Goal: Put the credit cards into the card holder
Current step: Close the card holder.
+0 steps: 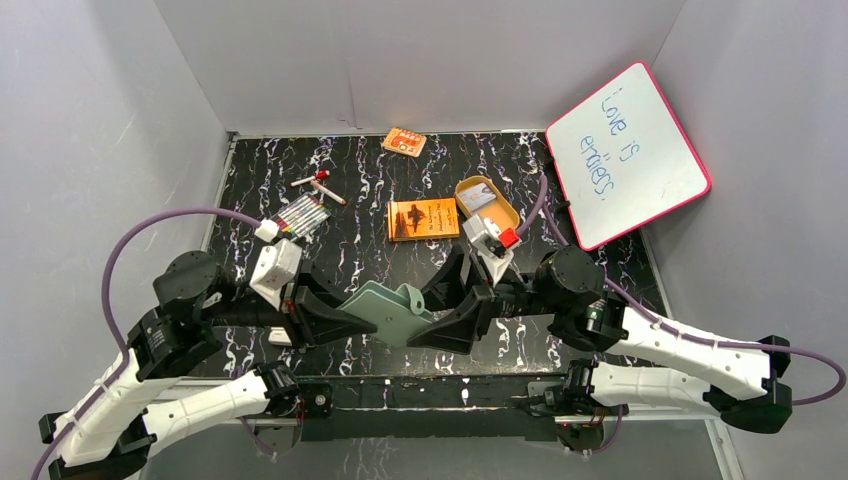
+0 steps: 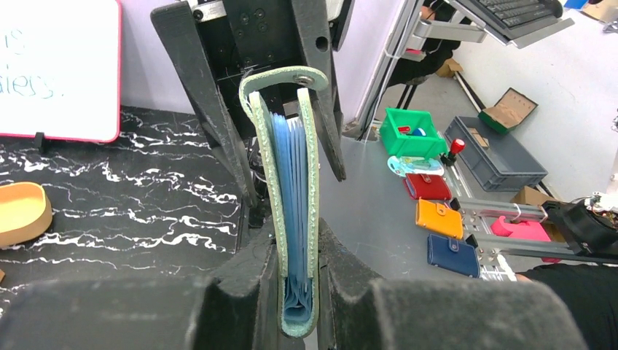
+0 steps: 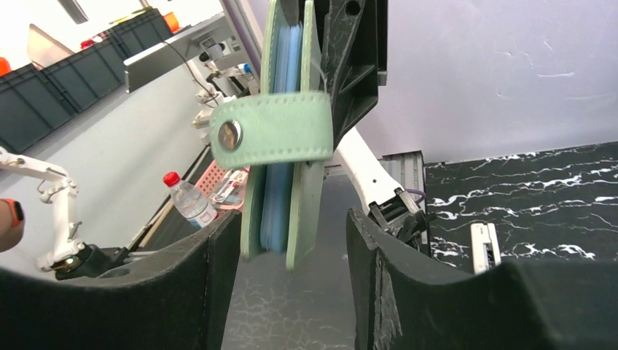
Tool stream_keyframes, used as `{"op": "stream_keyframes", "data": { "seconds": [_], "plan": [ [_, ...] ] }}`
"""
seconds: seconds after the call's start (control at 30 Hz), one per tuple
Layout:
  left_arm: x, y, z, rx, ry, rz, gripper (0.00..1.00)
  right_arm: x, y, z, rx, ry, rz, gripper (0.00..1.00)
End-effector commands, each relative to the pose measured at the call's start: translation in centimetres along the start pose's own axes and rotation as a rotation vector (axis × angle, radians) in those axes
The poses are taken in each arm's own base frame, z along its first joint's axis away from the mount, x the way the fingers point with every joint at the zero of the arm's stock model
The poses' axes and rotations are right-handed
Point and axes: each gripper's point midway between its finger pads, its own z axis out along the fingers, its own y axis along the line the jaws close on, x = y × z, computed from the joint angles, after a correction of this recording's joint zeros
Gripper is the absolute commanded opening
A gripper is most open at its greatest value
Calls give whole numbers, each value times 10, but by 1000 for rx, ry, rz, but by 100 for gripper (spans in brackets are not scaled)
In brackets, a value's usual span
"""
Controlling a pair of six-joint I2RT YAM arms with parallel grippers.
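While the card holder hangs in the air between your two claws in the lower middle of the top view, it can go wrong fast. The left gripper pinches one end and the right gripper stands around the other. If the two pull different ways, the flat, soft holder may twist, slip out and drop onto the black marbled table. The orange book and the tan oval tin lie well apart from it, higher in the frame.

In the left wrist view, the left gripper is squeezed tight on the card holder at the bottom middle. The holder stands on its edge. You see rough grey-green covers and thin, pale blue pockets packed between them. The right gripper has one hard black finger on each side, near the top.

In the right wrist view, the right gripper is open, with a gap beside the card holder. The stitched snap tab wraps across the edge, and its shiny round button looks undone. I think you need not undo it before a card goes in. Squeeze on the tab and you may press it shut.
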Motion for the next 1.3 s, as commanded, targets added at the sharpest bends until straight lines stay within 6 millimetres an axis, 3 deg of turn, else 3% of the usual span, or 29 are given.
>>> {"op": "stream_keyframes", "data": {
  "seconds": [0.0, 0.2, 0.47, 0.6, 0.73, 0.8, 0.83, 0.97, 1.07, 1.27],
  "plan": [
    [-22, -18, -8, 53, -65, 46, 0, -18, 22, -6, -81, -71, -18, 59],
    [-20, -21, -8, 71, -54, 27, 0, -23, 22, -5, -87, -109, 5, 66],
    [-15, -19, -3, 80, -28, 11, 0, -28, 22, 7, -112, -127, 17, 62],
    [-12, -17, -3, 72, -26, 12, 0, -29, 21, 9, -112, -130, 18, 45],
    [-12, -12, -4, 45, -33, 12, 1, -29, 22, 6, -109, -136, 13, 21],
    [-11, -8, -4, 22, -35, 6, 31, -29, 19, 5, -98, -140, 7, 3],
    [-10, -6, -3, 8, -41, -2, 47, -29, 18, 4, -91, -147, 6, 0],
    [5, 14, -1, -81, -91, -89, 84, -37, 13, 0, -73, -233, -9, 0],
    [9, 18, -2, -87, -192, -143, 89, -44, 8, -4, -47, -317, -15, 0],
    [-3, 36, -4, -116, -441, -240, 89, -43, -6, -5, 3, -368, -1, 0]
  ]
}}
